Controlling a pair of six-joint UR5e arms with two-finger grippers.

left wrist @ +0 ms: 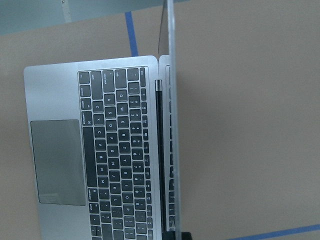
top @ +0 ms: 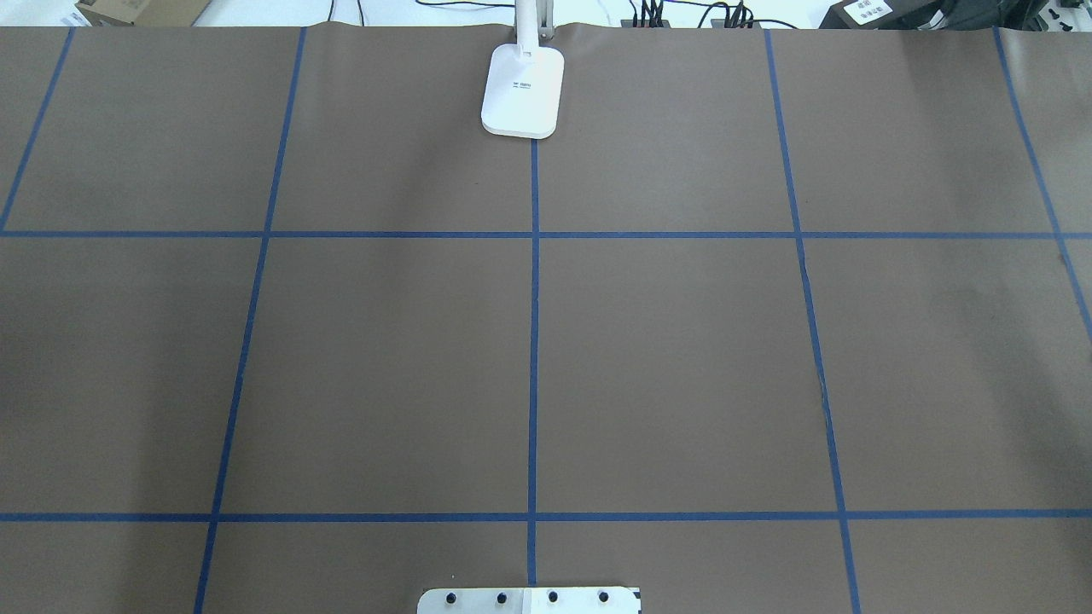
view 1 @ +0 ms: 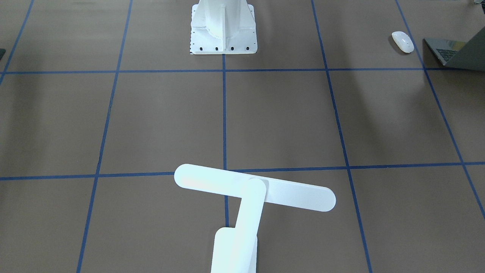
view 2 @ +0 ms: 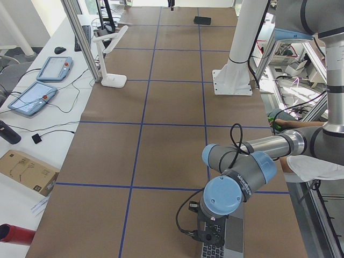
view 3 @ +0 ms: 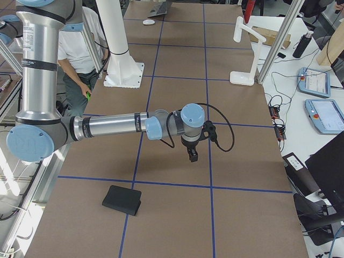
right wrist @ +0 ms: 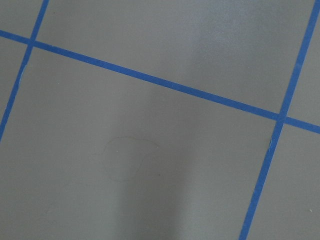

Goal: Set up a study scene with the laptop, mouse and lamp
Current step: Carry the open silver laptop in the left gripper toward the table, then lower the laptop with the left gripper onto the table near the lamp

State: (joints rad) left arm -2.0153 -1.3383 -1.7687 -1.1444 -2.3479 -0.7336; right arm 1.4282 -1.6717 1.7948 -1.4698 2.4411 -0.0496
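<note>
Hovering low over the open laptop, the left gripper points straight down. Its wrist camera looks along the upright lid, seen edge-on, with the keyboard and trackpad spread out to one side. Its fingers are nearly closed, most likely gripping the lid.

The mouse lies just beside the laptop, on the side toward the white pedestal. The lamp stands well apart from this gripper, at the table edge across from the robot.

The right gripper hangs over bare brown paper and blue tape lines near mid-table, and its opening cannot be judged. A black mat lies near it, toward the table's right end.

Risks, as I judge them:
- A pinch on the thin lid edge could fold the screen shut or tip the laptop backward, since the hinge gives way before the base moves.
- Dragging the laptop could wrinkle the paper or sweep the mouse along with it.
- Bringing the laptop toward the centre could cross the outstretched right arm.
- A person is close behind the robot.

Counted:
- one laptop
- one mouse
- one lamp
- one mat
- one pedestal
- two arms
</note>
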